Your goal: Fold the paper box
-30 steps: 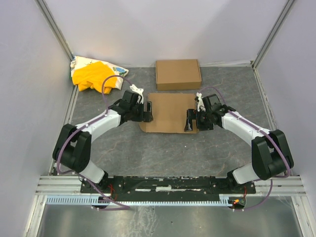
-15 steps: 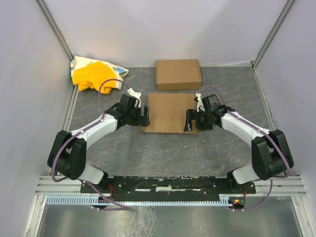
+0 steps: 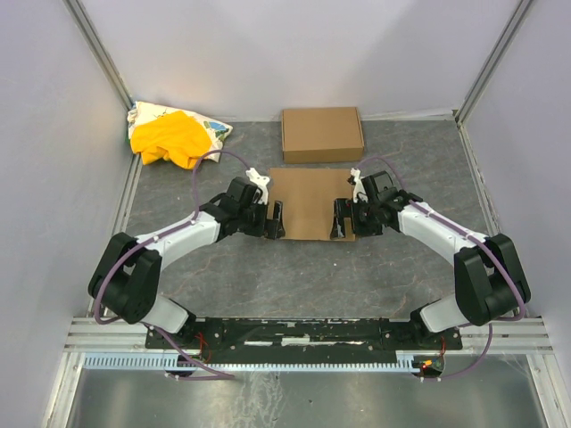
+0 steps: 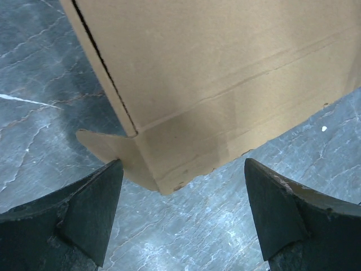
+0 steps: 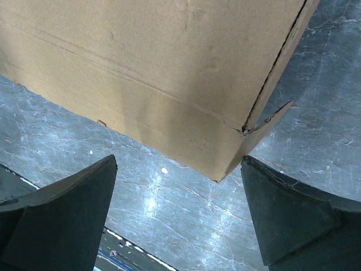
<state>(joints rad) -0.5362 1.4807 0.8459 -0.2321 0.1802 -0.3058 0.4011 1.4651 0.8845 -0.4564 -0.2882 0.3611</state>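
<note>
The paper box (image 3: pixel 308 201) lies flat and closed in the middle of the table, plain brown cardboard. My left gripper (image 3: pixel 273 220) is open at its near left corner; in the left wrist view the box (image 4: pixel 214 73) corner sits just ahead of the open left gripper (image 4: pixel 181 165), and a small tab (image 4: pixel 96 144) sticks out of its side. At the near right corner my right gripper (image 3: pixel 342 218) is open too. The right wrist view shows the box (image 5: pixel 158 56) corner ahead of the open right gripper (image 5: pixel 178 161), with another tab (image 5: pixel 271 121) protruding. Neither gripper holds anything.
Another flat brown cardboard box (image 3: pixel 322 134) lies behind the paper box near the back wall. A yellow cloth bundle (image 3: pixel 169 138) sits in the back left corner. Grey walls enclose the table (image 3: pixel 294 276) on three sides.
My left gripper has swung from the box's left edge to its near left corner. The right gripper has barely moved. The box's near left corner has shifted slightly.
</note>
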